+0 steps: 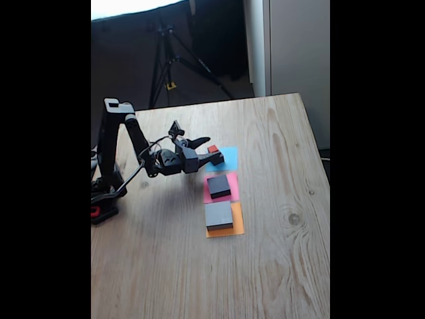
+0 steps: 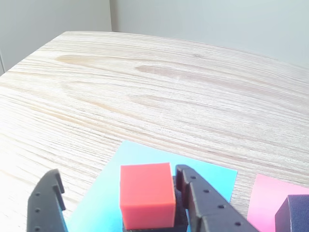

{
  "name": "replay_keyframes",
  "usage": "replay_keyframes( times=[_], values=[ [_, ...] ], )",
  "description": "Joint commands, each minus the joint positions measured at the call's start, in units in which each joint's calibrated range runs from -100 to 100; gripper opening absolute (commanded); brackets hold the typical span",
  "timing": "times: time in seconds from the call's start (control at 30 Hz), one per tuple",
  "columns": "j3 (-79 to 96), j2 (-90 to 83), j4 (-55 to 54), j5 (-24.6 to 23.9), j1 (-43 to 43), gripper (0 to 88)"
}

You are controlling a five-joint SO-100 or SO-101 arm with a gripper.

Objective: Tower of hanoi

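- Fixed view: the black arm (image 1: 126, 143) stands on a wooden desk (image 1: 279, 266), reaching toward a blue paper square (image 1: 228, 158).
- The tool (image 1: 204, 150) sits at the near-left edge of the blue paper, its jaws spread, with a red cube (image 1: 213, 149) right at its tips, over the blue paper.
- Just below the blue paper lies a pink paper square (image 1: 231, 189) carrying a black block (image 1: 219, 185).
- Below the pink one, farther still from the blue paper, an orange paper square (image 1: 236, 228) carries a flat grey block (image 1: 218, 215).
- Well behind the blue paper, beyond the desk's far edge, a tripod (image 1: 169, 60) stands in shadow.
- Wrist view: the red cube (image 2: 147, 193) stands over the blue paper (image 2: 212, 179), resting on something dark whose shape I cannot make out.
- The tool (image 2: 120, 200) is parted: one finger (image 2: 47, 203) stands clear of the cube on the left with blue paper showing between, the other finger (image 2: 203, 203) is against or just beside the cube's right face.
- Right of the blue paper, the pink paper (image 2: 270, 198) carries the corner of the black block (image 2: 293, 212).
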Motion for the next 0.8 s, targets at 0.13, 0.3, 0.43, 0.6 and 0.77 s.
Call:
replay_keyframes(
  times=[0.13,0.3,0.43,0.6,0.77],
  values=[
    [0.2,-0.2,-1.6,6.1,-0.8,18.2],
    [0.5,-0.2,-1.8,7.5,-0.7,14.3],
    [0.7,-0.2,-2.5,8.0,-0.6,13.2],
    [0.8,-0.3,-2.6,8.5,-0.5,11.3],
    [1.3,-0.3,-3.2,8.6,-0.5,9.0]
  ],
)
